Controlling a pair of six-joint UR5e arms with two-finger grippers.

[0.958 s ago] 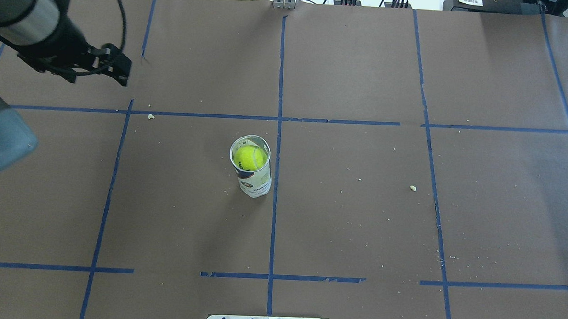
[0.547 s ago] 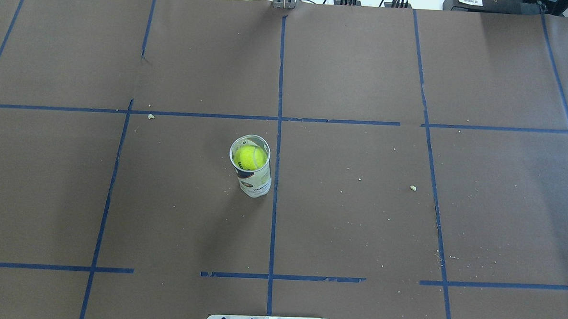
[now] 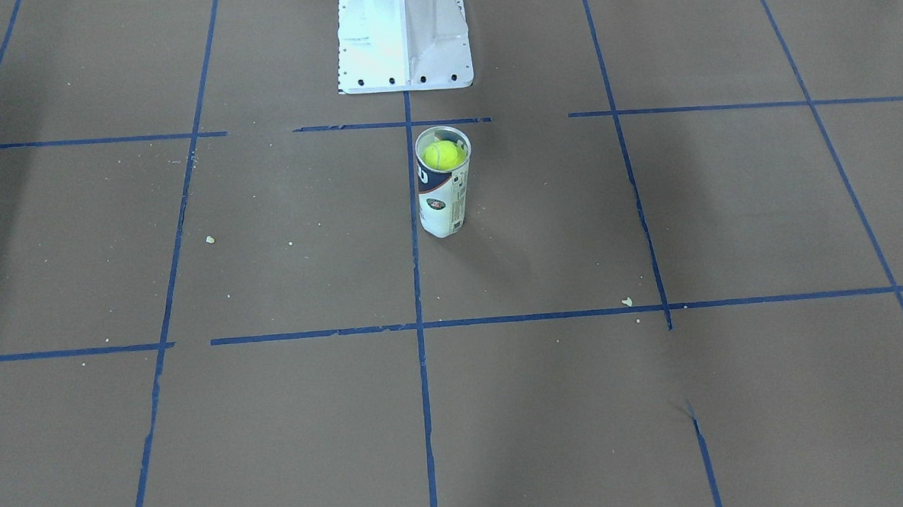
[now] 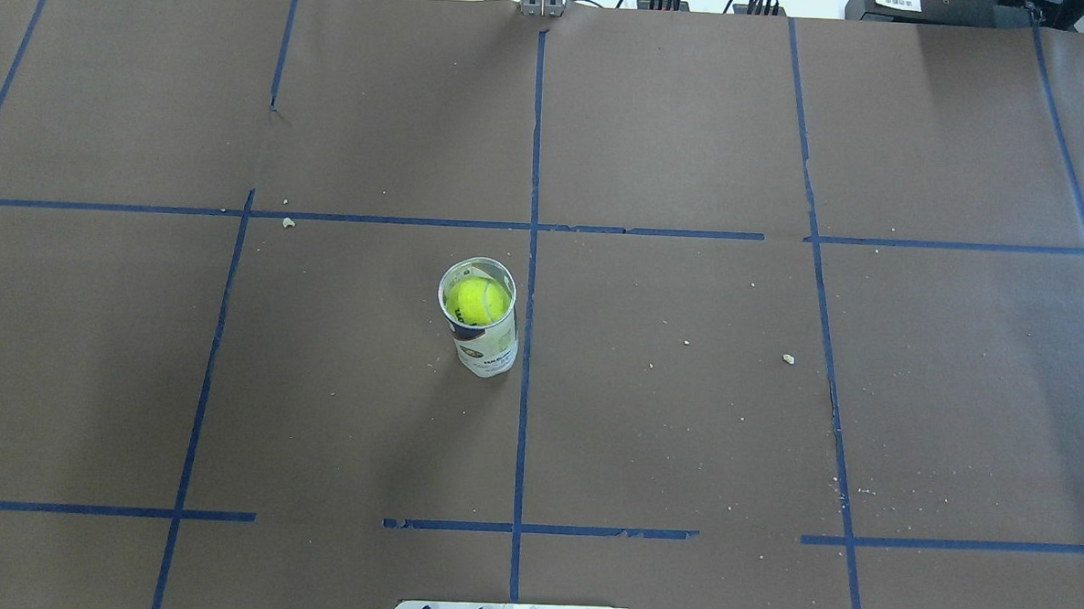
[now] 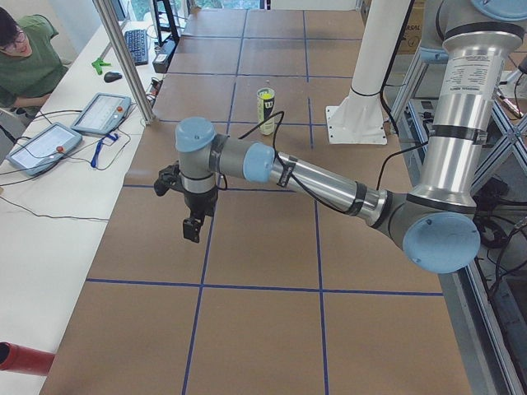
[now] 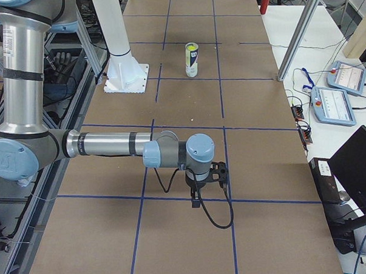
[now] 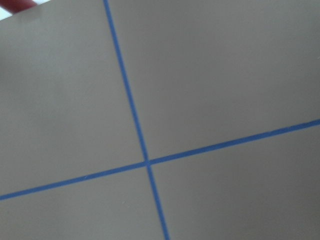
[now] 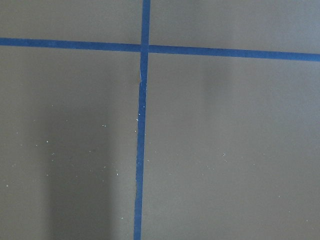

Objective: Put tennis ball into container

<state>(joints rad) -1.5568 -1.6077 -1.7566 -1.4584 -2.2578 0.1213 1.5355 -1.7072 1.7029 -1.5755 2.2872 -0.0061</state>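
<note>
The tennis ball (image 4: 476, 300) sits inside the open top of the upright container (image 4: 487, 346), near the table's middle. The front view also shows the ball (image 3: 442, 154) in the container (image 3: 440, 201). No gripper touches them. My left gripper (image 5: 193, 227) hangs over the brown paper far from the container (image 5: 265, 111), and appears only in the left side view, so I cannot tell its state. My right gripper (image 6: 198, 196) shows only in the right side view, far from the container (image 6: 192, 59); its state is unclear. Both wrist views show paper and blue tape.
The white robot base (image 3: 402, 35) stands just behind the container. Blue tape lines cross the brown paper. A metal pole (image 5: 123, 58), tablets (image 5: 100, 113) and a seated operator (image 5: 25, 62) are at the far side of the table.
My left arm has pulled back out of the overhead view to the left. The ball and the container have not moved.
</note>
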